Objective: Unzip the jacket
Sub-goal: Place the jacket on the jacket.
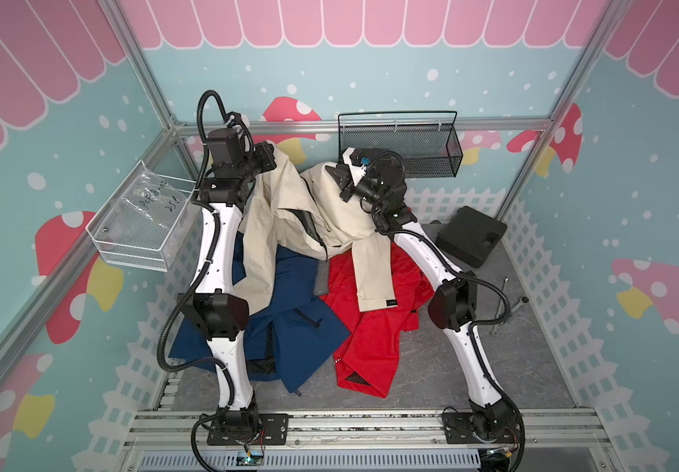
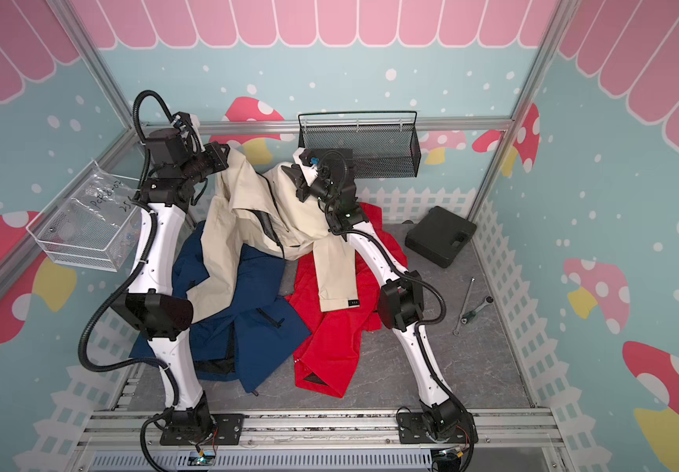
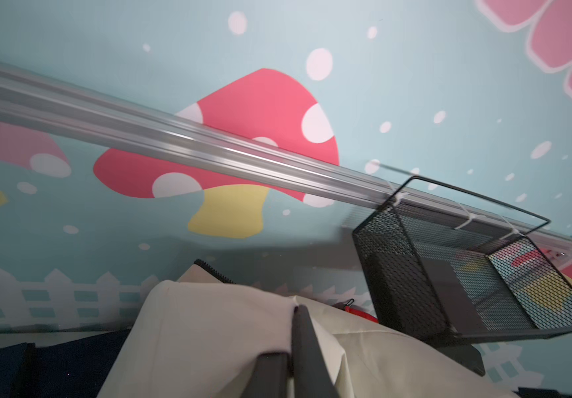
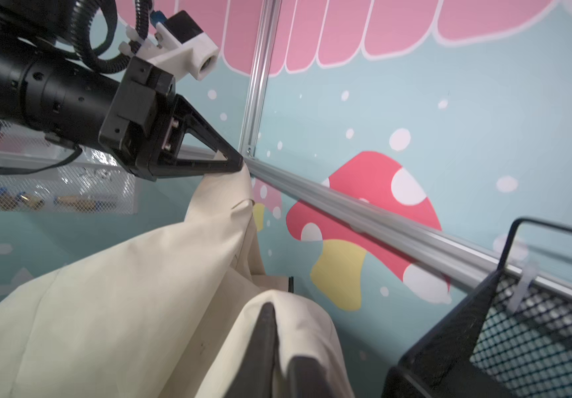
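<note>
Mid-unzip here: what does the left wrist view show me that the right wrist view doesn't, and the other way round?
Left wrist only: a sliver of the red jacket and the navy jacket. Right wrist only: the left claw pinching the beige jacket's raised edge, with the white wire basket behind it. Both: the beige jacket draped in front, the black mesh basket, the mushroom wall.

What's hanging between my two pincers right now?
Only the beige jacket: its fabric sags from the left pincer to the right pincer, with the zipper line running down the middle. Both top views show it.
</note>
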`<control>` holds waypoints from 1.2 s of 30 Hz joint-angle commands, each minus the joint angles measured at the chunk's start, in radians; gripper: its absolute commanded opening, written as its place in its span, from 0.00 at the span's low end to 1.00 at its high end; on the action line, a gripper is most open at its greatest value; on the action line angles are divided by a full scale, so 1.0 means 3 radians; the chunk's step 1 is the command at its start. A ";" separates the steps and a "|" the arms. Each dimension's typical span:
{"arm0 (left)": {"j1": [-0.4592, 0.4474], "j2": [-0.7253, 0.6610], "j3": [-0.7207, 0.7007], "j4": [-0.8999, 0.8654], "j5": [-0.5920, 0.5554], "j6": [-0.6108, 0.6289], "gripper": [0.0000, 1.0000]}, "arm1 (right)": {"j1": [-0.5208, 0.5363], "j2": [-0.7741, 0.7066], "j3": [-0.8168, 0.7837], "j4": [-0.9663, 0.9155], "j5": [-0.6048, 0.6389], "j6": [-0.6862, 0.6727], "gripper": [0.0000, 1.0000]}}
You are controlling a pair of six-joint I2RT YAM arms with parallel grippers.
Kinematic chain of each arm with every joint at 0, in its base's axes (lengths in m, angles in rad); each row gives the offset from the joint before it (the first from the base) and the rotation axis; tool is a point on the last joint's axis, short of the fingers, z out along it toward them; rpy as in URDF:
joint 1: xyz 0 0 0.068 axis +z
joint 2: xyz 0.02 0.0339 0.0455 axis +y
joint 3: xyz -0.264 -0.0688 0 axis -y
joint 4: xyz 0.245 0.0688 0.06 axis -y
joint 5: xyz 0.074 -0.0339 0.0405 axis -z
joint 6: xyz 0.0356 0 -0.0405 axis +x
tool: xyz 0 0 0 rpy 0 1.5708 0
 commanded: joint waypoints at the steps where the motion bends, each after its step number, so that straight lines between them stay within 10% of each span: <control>1: 0.0116 0.0110 -0.0009 0.0083 0.0108 -0.0106 0.54 | -0.0003 -0.0105 0.0098 -0.0149 -0.0049 -0.0259 0.82; 7: 0.0181 -0.0467 -0.0649 -0.0220 -0.0310 0.0098 1.00 | -0.0222 -0.1159 -0.1315 -0.0395 -0.0086 0.0063 0.98; 19: 0.0024 -0.2461 -0.3634 0.0348 0.0716 -0.0257 0.96 | -0.0894 -0.3562 -0.4659 -0.0633 0.0241 0.0968 0.99; 36: -0.0882 -0.3058 -0.4863 0.0121 0.0438 -0.0464 0.92 | -0.1008 -0.4065 -0.5916 -0.1189 0.0601 0.1351 0.96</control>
